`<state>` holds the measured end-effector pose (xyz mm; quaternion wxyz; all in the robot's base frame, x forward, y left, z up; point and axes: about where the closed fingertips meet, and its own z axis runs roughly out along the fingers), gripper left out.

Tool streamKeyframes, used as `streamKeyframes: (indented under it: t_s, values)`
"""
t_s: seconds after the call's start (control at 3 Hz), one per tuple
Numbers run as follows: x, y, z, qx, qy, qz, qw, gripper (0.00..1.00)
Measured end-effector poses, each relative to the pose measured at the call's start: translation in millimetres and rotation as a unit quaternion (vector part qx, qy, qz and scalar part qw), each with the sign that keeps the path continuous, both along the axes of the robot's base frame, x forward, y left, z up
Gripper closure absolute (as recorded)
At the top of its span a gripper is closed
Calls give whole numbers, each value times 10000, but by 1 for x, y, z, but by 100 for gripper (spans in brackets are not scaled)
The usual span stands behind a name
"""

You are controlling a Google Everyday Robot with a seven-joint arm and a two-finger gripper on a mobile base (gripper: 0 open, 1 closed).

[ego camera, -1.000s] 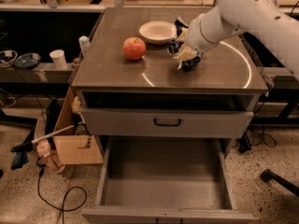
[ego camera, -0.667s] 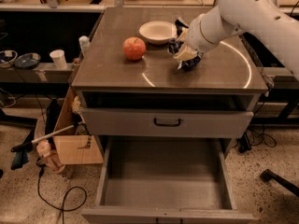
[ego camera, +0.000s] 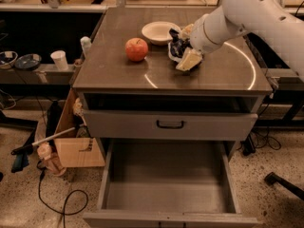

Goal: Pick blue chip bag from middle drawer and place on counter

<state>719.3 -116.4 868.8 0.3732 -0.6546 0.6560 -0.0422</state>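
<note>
The blue chip bag (ego camera: 176, 47) sits on the counter (ego camera: 114, 68), right beside a white bowl. My gripper (ego camera: 186, 46) is at the bag, low over the counter's back middle. Its cream fingers (ego camera: 189, 61) stand apart on either side of the bag, open around it. The white arm reaches in from the upper right. The middle drawer (ego camera: 166, 177) is pulled out at the bottom, and its grey floor is bare. A closed drawer front with a black handle (ego camera: 170, 124) is above it.
A red apple (ego camera: 136, 49) and a white bowl (ego camera: 160, 32) stand on the counter left of the bag. A pale arc (ego camera: 247, 61) crosses the counter's right side. A cardboard box (ego camera: 78, 148), cables and cups are to the left of the cabinet.
The gripper's fingers have spread apart and the blue chip bag now shows between them, a little further left toward the bowl. The arm has barely moved.
</note>
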Motion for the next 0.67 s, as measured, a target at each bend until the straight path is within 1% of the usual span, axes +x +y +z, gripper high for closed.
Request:
streamKeyframes:
  t_s: [0.33, 0.67]
  values:
    - [0, 0, 0, 0, 1, 1, 10000, 0]
    - [0, 0, 0, 0, 1, 1, 10000, 0]
